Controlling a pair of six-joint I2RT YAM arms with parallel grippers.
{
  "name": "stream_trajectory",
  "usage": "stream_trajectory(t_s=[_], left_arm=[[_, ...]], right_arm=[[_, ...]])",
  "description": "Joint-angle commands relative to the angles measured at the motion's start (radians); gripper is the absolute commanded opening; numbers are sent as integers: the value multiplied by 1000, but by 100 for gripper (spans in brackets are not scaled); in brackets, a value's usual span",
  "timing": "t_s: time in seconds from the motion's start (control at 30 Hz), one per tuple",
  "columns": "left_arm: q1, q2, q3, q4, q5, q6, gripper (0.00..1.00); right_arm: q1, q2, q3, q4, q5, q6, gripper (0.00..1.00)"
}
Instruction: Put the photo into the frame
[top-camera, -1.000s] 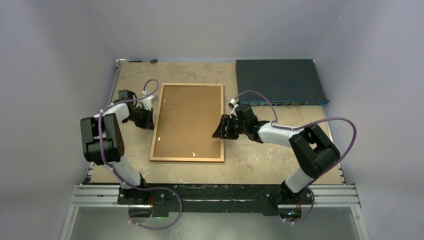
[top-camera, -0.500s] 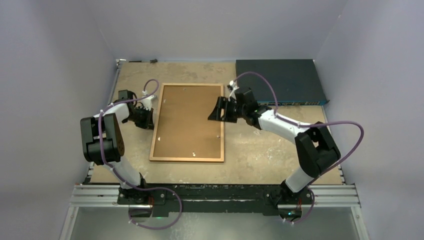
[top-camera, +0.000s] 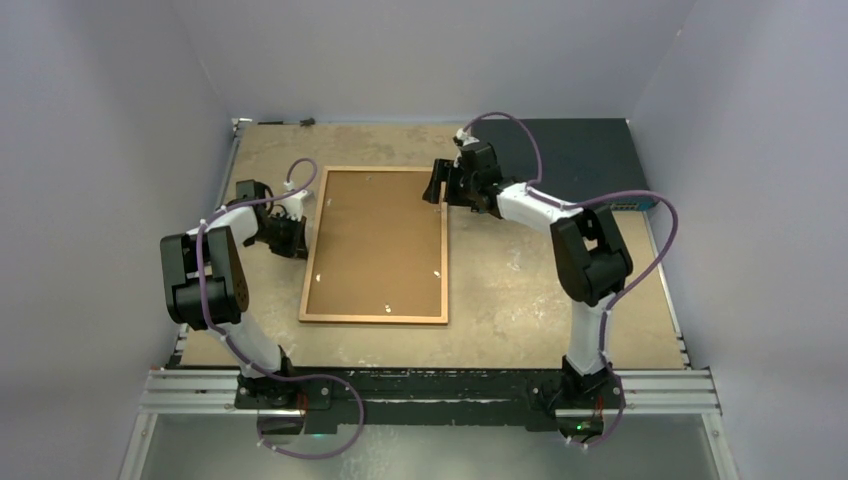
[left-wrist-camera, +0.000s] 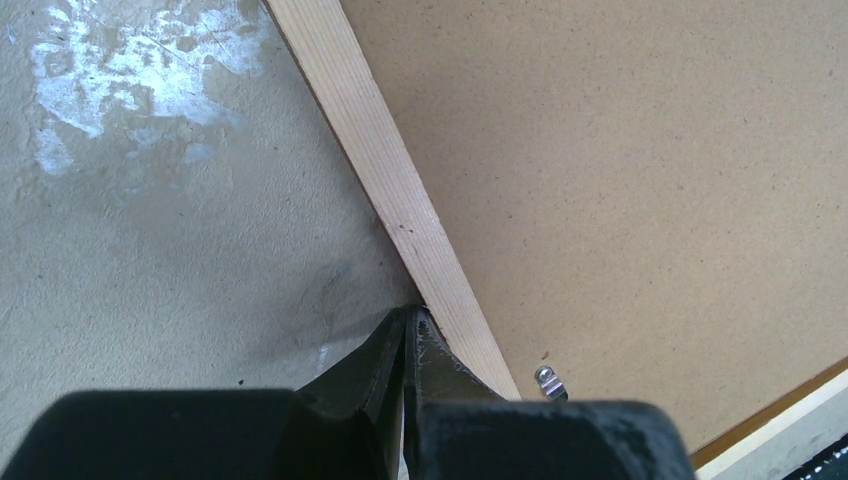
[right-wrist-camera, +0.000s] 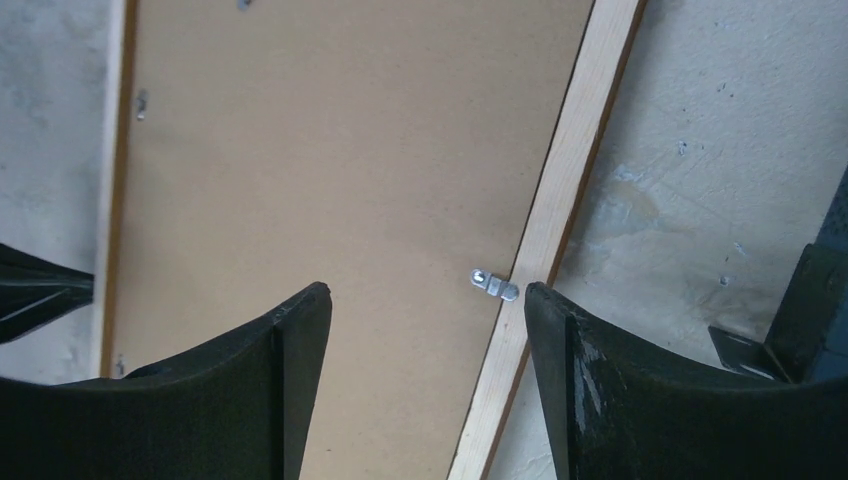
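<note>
**Item:** frame (top-camera: 372, 318). Lg rectangle w/ thin orange-brown wood edge, lying flat mid-tabletop (top-camera: 500, 300), back side up. Filled w/ plain brown backing board (top-camera: 375, 240). Small metal clip (right-wrist-camera: 494, 284) on its rt edge.

**Left gripper** (top-camera: 298, 240): jaws fully closed, nothing between them. Tips down at tabletop level, against frame's left outer edge.

**Right gripper** (top-camera: 436, 188): jaws spread wide, holding nothing. Hovers over frame's rt edge nr the far-right corner; the clip shows between the jaws in the wrist view.

**Orientation:** long axis runs near–far, short sides facing near and far.

**Also:** dark blue box (top-camera: 560, 150), far right.
</note>
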Motion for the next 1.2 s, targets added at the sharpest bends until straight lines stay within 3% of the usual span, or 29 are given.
stream_trajectory(t_s=[0.0,0.27,1.17], left_arm=[[5,30,-15,-57,-12,22,0],[5,30,-15,-59,-11,25,0],[4,34,-8,-67,-8,25,0]], right_arm=[[0,32,57,33,27,-29,73],[-1,102,69,64,1,-11,72],[1,87,-50,88,-60,-5,64]])
